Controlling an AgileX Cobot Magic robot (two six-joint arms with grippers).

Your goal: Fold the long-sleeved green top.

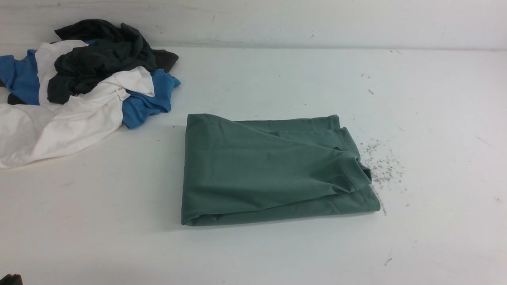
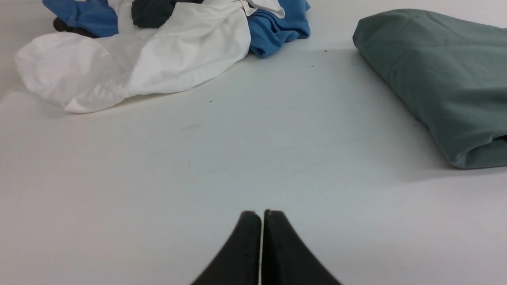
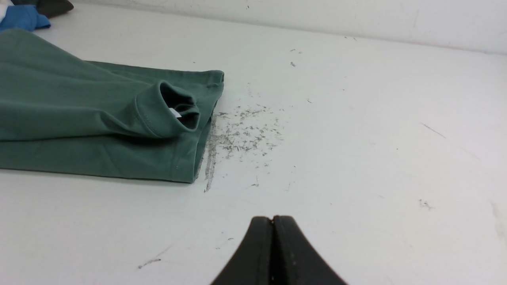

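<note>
In the front view the green long-sleeved top [image 1: 273,170] lay folded into a thick rectangle at the middle of the white table [image 1: 435,118], a cuff showing at its right edge beside grey scuff marks [image 1: 382,164], with a heap of clothes [image 1: 79,87] at the far left near the wall. In the left wrist view the left gripper [image 2: 262,215] was pressed together and empty above bare tabletop, apart from the top's rounded folded edge. In the right wrist view the right gripper [image 3: 272,220] was likewise closed on nothing, near the open cuff and the scuffs.

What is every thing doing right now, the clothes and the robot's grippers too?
Green top: folded into a flat rectangle, one cuff on top.
White garment: crumpled in the pile.
Blue garment: crumpled in the pile.
Dark garment: bunched on top of the pile.
Left gripper: shut, holding nothing.
Right gripper: shut, holding nothing.
</note>
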